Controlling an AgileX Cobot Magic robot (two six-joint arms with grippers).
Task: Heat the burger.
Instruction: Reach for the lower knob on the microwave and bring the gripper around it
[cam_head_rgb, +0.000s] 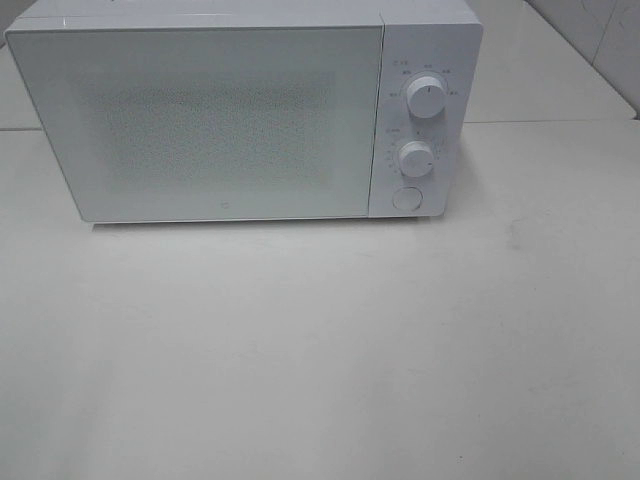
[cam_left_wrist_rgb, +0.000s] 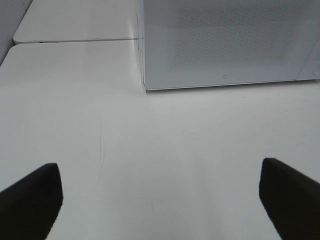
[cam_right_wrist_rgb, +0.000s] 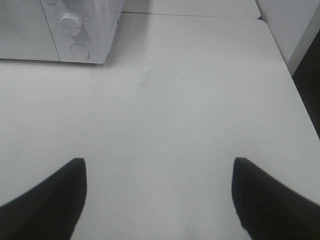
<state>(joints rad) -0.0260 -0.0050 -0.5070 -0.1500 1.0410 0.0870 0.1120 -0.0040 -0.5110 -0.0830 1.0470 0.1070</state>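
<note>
Both the left tool (cam_left_wrist_rgb: 160, 200) and the right tool (cam_right_wrist_rgb: 159, 197) hang with fingers wide apart over the white bench (cam_head_rgb: 320, 350); the shut microwave (cam_head_rgb: 220, 120) fills the high view's upper left; the burger's whereabouts cannot be told

One microwave (cam_head_rgb: 220, 120) is shown on one desk (cam_head_rgb: 320, 350). Two dials (cam_head_rgb: 427, 100) (cam_head_rgb: 415, 158) and one round button (cam_head_rgb: 406, 198) are counted on its panel. Two grippers are seen: the left gripper (cam_left_wrist_rgb: 160, 165) and the right gripper (cam_right_wrist_rgb: 159, 161).
</note>
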